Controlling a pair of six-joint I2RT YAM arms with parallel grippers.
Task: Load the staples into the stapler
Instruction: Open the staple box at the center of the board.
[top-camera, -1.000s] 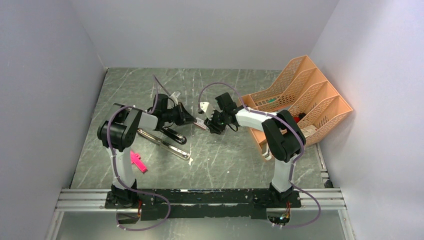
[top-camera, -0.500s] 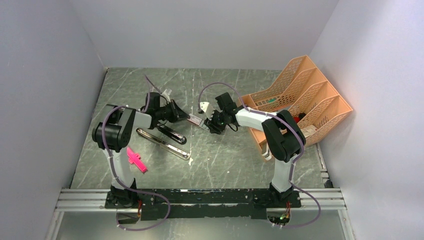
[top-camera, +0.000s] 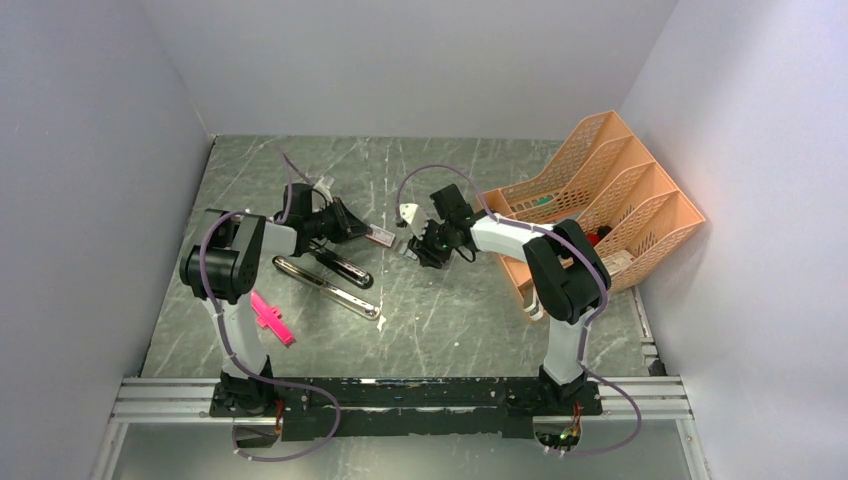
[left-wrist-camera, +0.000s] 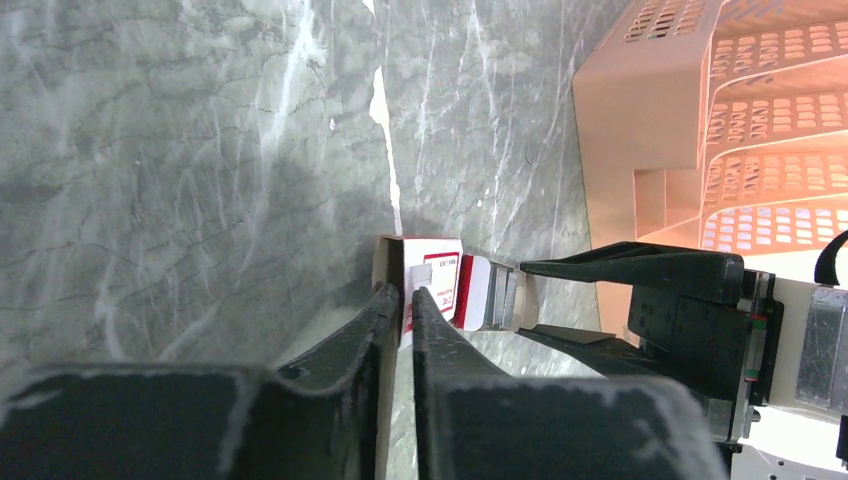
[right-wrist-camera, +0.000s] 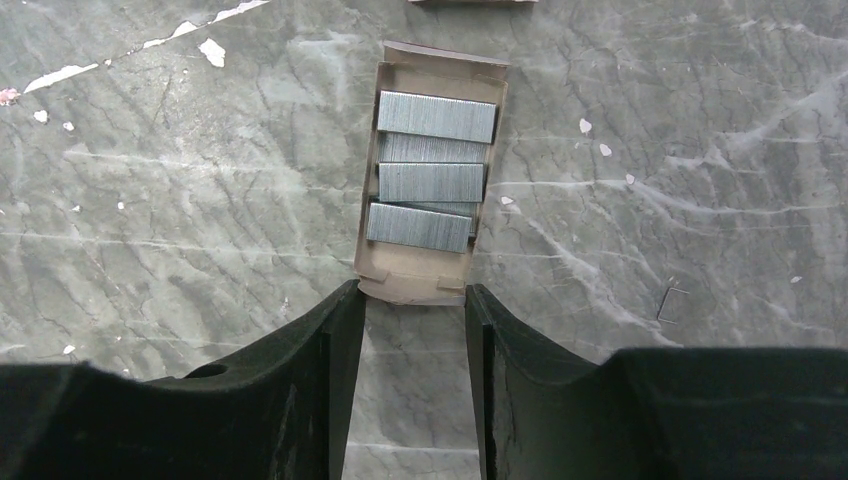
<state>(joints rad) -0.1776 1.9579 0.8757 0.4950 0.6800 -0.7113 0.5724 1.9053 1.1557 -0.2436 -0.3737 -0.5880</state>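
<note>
The black stapler lies opened on the table, its chrome rail stretched beside it, just in front of my left gripper. My left gripper is shut on the red-and-white box sleeve. My right gripper grips the near end of the tan inner tray, which lies on the table and holds several silvery staples in strips. The tray sits just clear of the sleeve. My right gripper faces the left one across this small gap.
An orange file rack stands at the right, close behind my right arm, and shows in the left wrist view. A pink cross-shaped piece lies near the left arm's base. A loose staple and white paper scraps lie on the table.
My left gripper has drawn back to the left with the sleeve, sliding it off the tray. My right gripper has stayed in place holding the tray.
</note>
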